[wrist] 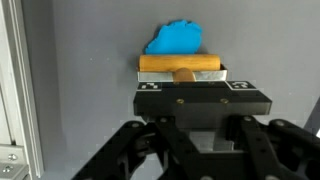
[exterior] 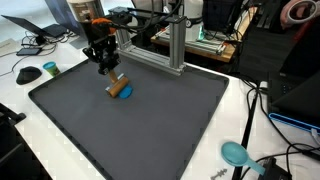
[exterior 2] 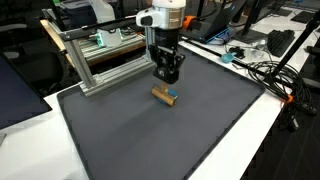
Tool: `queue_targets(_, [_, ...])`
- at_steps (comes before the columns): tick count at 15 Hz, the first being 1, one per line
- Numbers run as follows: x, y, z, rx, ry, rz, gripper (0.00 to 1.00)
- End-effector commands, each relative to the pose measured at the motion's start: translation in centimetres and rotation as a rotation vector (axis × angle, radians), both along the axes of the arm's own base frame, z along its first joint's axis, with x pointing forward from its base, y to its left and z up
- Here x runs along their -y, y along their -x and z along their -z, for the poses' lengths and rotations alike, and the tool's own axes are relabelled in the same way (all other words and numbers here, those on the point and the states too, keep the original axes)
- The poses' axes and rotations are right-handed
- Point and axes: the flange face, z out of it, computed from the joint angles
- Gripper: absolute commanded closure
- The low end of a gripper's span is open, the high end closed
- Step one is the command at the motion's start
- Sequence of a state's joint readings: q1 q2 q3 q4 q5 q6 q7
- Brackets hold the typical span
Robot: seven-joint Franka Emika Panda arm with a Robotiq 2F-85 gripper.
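My gripper (exterior: 109,68) (exterior 2: 166,74) hangs low over the dark grey mat (exterior: 170,120) (exterior 2: 200,120), and its jaws are shut on the handle of a tan wooden roller (exterior: 119,90) (exterior 2: 162,95). The roller is level, and its body rests at a small bright blue thing (exterior: 127,96) (exterior 2: 172,99) on the mat. In the wrist view the wooden roller (wrist: 180,64) lies crosswise just beyond the gripper (wrist: 187,78), with the blue thing (wrist: 177,40) behind it. A black plate with markers (wrist: 200,97) hides the fingertips.
An aluminium frame (exterior: 176,45) (exterior 2: 100,60) stands at the mat's far edge, close to the arm. A teal scoop (exterior: 236,153) lies on the white table off one corner. A mouse (exterior: 50,68) and cables (exterior 2: 262,70) lie beside the mat.
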State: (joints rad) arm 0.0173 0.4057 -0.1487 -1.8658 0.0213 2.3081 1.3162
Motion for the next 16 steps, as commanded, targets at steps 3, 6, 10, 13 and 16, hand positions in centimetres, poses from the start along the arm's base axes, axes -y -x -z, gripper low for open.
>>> queue_targets(3, [3.4, 0.9, 6.2, -0.032, 0.069, -0.024, 0.78])
queue_targets(6, [4.5, 1.0, 6.6, -0.030, 0.093, -0.031, 0.78])
queue_targets(10, [6.3, 0.8, 6.4, -0.003, 0.137, -0.038, 0.78])
queue_targets(13, [6.2, 0.9, 4.7, 0.009, 0.095, -0.069, 0.78])
queue_targets(16, [6.6, 1.3, 1.7, 0.056, 0.074, -0.149, 0.78])
